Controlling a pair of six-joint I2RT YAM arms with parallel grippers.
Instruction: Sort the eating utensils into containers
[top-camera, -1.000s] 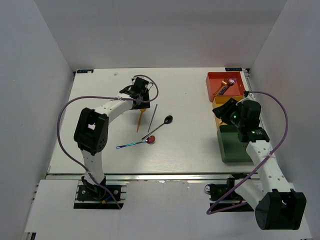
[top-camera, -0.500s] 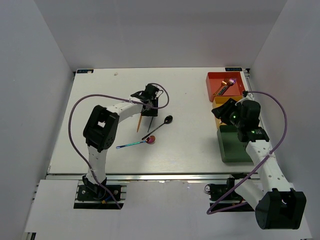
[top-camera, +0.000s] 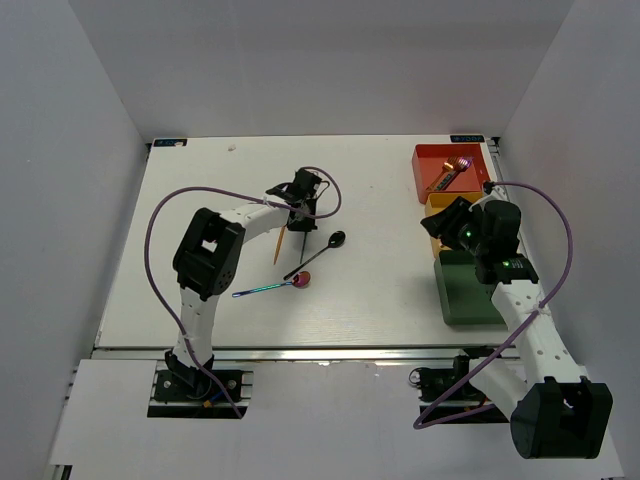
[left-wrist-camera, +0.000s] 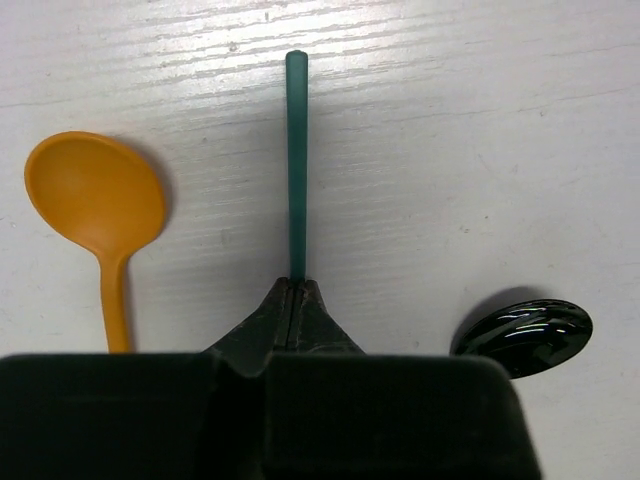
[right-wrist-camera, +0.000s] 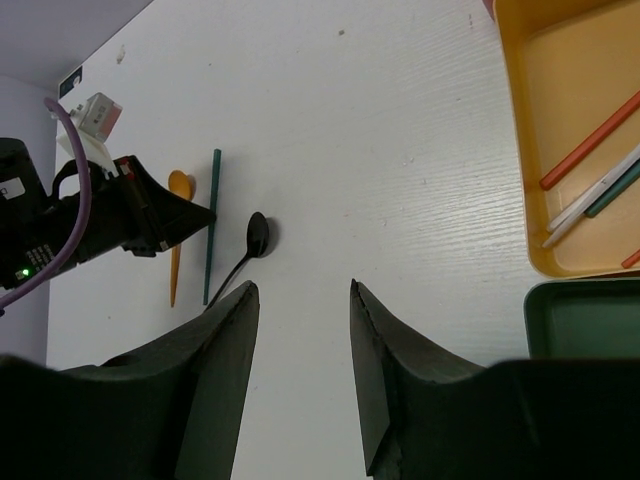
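Yellow tray (right-wrist-camera: 560, 100) with chopsticks (right-wrist-camera: 590, 140), red-orange tray (top-camera: 440, 158) with two utensils (top-camera: 447, 176); left gripper (left-wrist-camera: 292, 290) clenched on teal chopstick (left-wrist-camera: 296, 160), right gripper (right-wrist-camera: 302, 290) released.

The left pincer (left-wrist-camera: 292, 292) moved rightward, from over the orange spoon (left-wrist-camera: 95, 197) to the teal chopstick (left-wrist-camera: 296, 150). Its jaws went from open to clamped near that chopstick's middle. The chopstick possibly shifted slightly, but the overhead view was obscured.
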